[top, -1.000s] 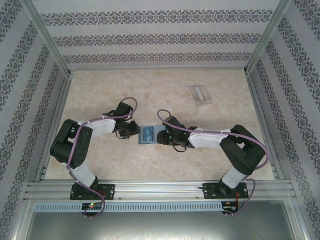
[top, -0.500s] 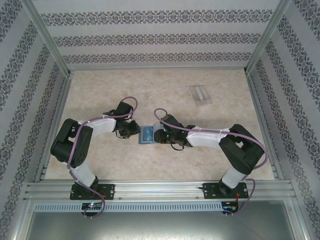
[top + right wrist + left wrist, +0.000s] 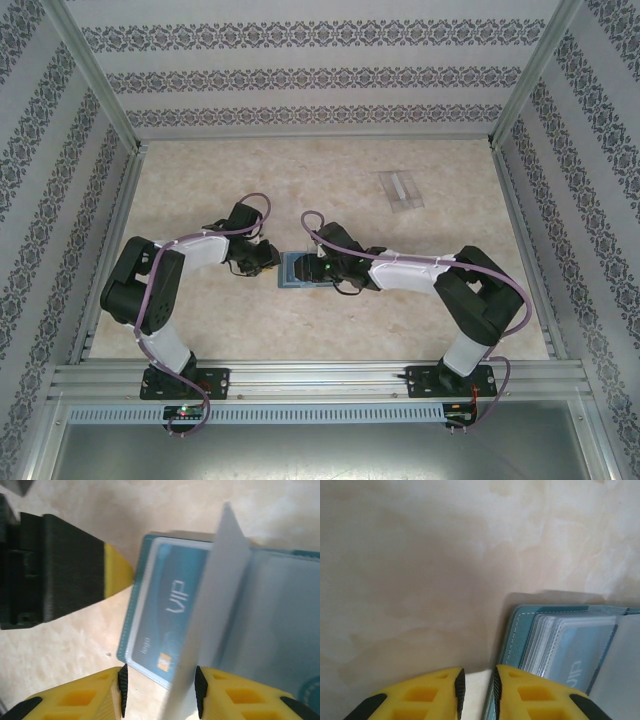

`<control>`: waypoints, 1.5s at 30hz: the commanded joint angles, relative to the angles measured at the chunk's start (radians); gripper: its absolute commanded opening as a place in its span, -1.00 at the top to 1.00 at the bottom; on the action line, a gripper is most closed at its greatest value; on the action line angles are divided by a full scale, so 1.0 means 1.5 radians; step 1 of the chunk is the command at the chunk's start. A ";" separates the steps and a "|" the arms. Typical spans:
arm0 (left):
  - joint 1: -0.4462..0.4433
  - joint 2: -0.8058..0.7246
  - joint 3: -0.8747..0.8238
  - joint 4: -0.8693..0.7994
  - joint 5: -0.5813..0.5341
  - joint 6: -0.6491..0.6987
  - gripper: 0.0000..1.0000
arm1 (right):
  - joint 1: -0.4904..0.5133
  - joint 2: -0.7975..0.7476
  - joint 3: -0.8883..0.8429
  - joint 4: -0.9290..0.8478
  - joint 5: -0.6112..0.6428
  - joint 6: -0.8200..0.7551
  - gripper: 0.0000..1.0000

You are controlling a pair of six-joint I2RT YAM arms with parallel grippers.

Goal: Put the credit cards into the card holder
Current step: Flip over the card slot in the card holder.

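The teal-blue card holder (image 3: pixel 293 271) lies open on the table between my two grippers. In the right wrist view a blue credit card (image 3: pixel 165 612) marked VIP, with an orange chip, sits in a clear pocket of the card holder (image 3: pixel 272 625). A grey-blue leaf (image 3: pixel 210 605) stands upright between the parted fingers of my right gripper (image 3: pixel 160 674), close to the right pad. My left gripper (image 3: pixel 476 674) stands at the card holder's (image 3: pixel 520 630) left edge, jaws slightly apart, table showing between them; its right fingertip overlaps the cover's rim. From above, the left gripper (image 3: pixel 268 258) and right gripper (image 3: pixel 316 268) flank the holder.
A clear plastic box (image 3: pixel 402 189) lies at the back right of the table. Patterned walls with metal posts (image 3: pixel 100 90) close in three sides. A yellow finger (image 3: pixel 117 575) of the left arm reaches in just left of the holder.
My right gripper has slid left over the open card holder and its jaws have widened a little. The left gripper has stayed at the holder's left edge, jaws slightly wider.
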State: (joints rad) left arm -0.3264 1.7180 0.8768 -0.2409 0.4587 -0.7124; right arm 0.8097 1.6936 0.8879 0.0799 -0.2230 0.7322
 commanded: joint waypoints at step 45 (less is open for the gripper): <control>0.038 -0.127 -0.021 -0.022 0.012 -0.004 -0.15 | -0.044 0.163 0.144 0.007 -0.161 -0.031 0.20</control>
State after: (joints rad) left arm -0.2672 1.5547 0.8326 -0.1997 0.5117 -0.7418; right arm 0.7055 1.9045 1.0958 0.0849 -0.4648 0.6994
